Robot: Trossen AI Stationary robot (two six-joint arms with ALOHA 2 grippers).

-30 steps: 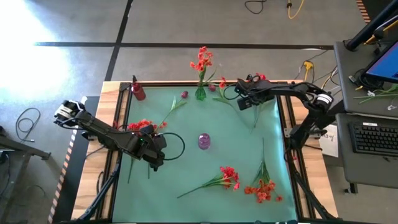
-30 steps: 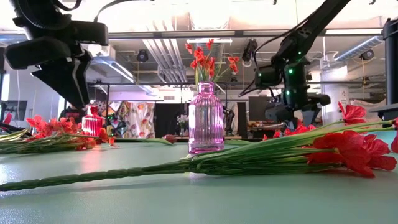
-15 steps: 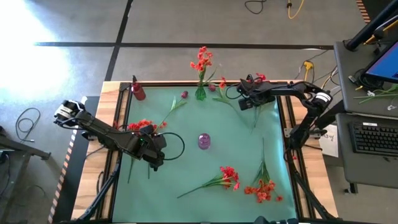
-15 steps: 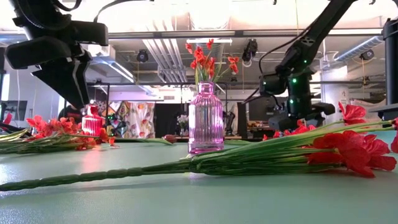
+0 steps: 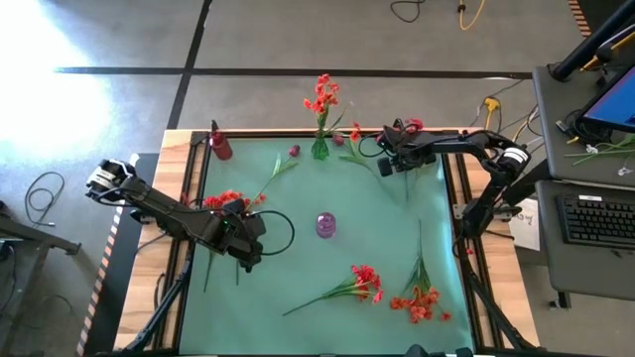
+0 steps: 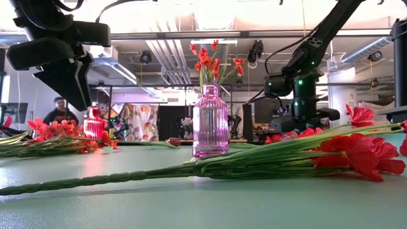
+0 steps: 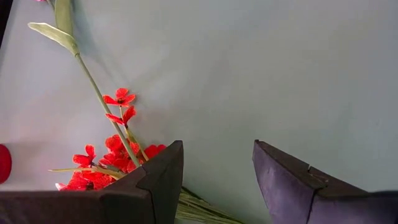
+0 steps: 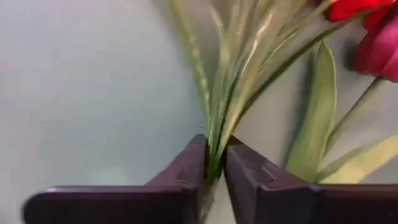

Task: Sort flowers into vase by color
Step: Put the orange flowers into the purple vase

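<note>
A flower spray (image 5: 407, 183) lies flat on the green mat at the far right. It has thin green stems, a red bloom (image 8: 348, 7) and a dark magenta bud (image 8: 380, 50). My right gripper (image 5: 394, 167) is shut on its stems. My left gripper (image 5: 246, 256) hangs open above the mat at the left, beside a red spray (image 7: 118, 146) that lies flat on the mat; it touches nothing. A green vase (image 5: 319, 149) at the far edge holds red flowers. A red vase (image 5: 220, 148) stands far left and a pink ribbed vase (image 6: 210, 121) stands mid-table. My right gripper pinches a small bundle of the spray's green stems (image 8: 216, 149) between its two fingers. The fingers come from above, slanting down, and lie across the stems. The stems run out of the gap toward the leaves and blooms, and the spray lies on the mat.
Two more red sprays (image 5: 357, 283) (image 5: 422, 297) lie near the front edge; one long stem (image 6: 127, 177) crosses the low view. Loose dark buds (image 5: 295, 151) lie beside the green vase. A person (image 6: 59, 109) shows in the room behind.
My right gripper has sunk toward the mat at the far right, onto the spray's stems, and has shut on them. The spray has stayed flat on the mat.
</note>
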